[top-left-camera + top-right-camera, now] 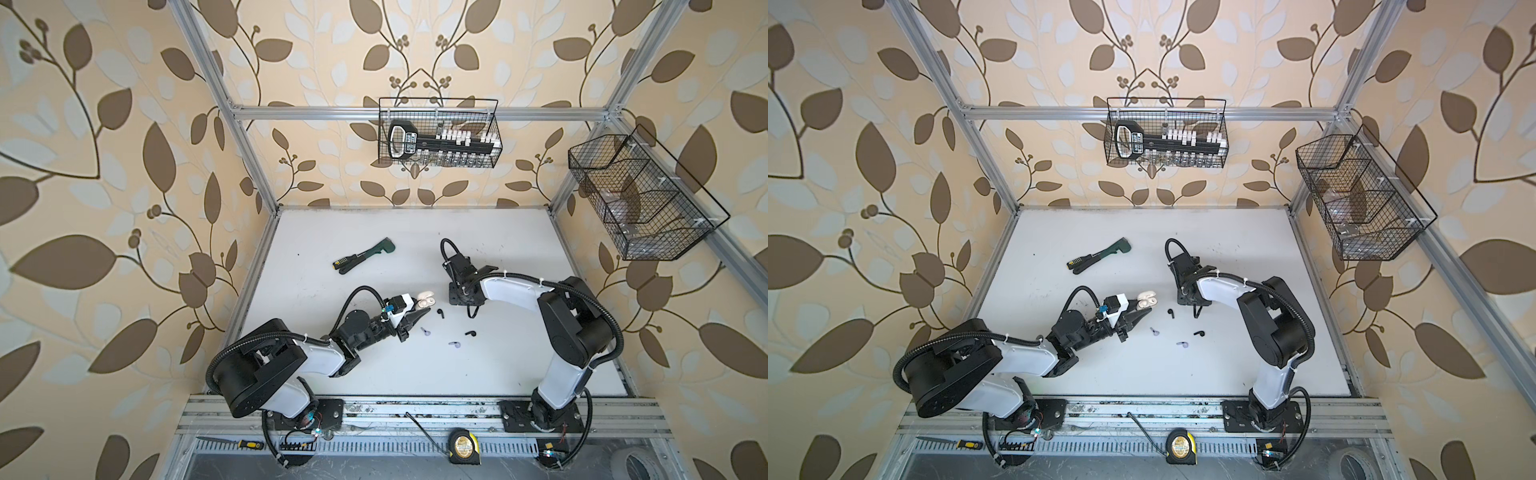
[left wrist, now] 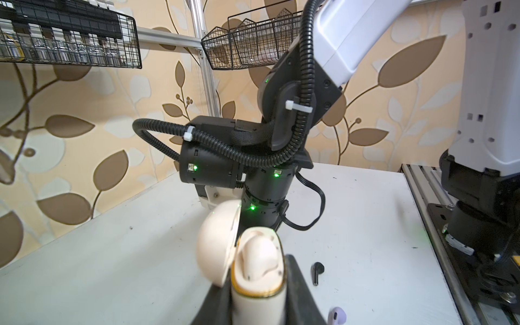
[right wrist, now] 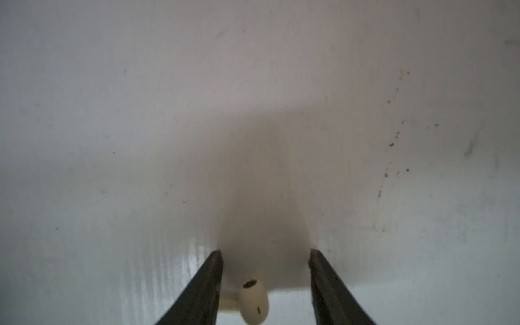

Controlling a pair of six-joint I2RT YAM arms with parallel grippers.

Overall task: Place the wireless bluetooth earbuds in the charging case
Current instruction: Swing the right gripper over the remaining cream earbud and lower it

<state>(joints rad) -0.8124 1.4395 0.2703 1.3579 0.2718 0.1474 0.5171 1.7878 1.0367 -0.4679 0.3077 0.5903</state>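
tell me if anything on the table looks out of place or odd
The green and black hand tool lying toward the back of the table looks out of place: it has nothing to do with earbuds. The black earbuds and lilac earbuds lie scattered loose, which fits the job.

You've got a cream charging case (image 2: 218, 247), black earbud (image 1: 439, 312), lilac earbud (image 1: 424, 331), white earbud (image 3: 254, 302), white table (image 1: 415, 374), tan wallpaper (image 1: 83, 166) patterned with brown and pale leaves.
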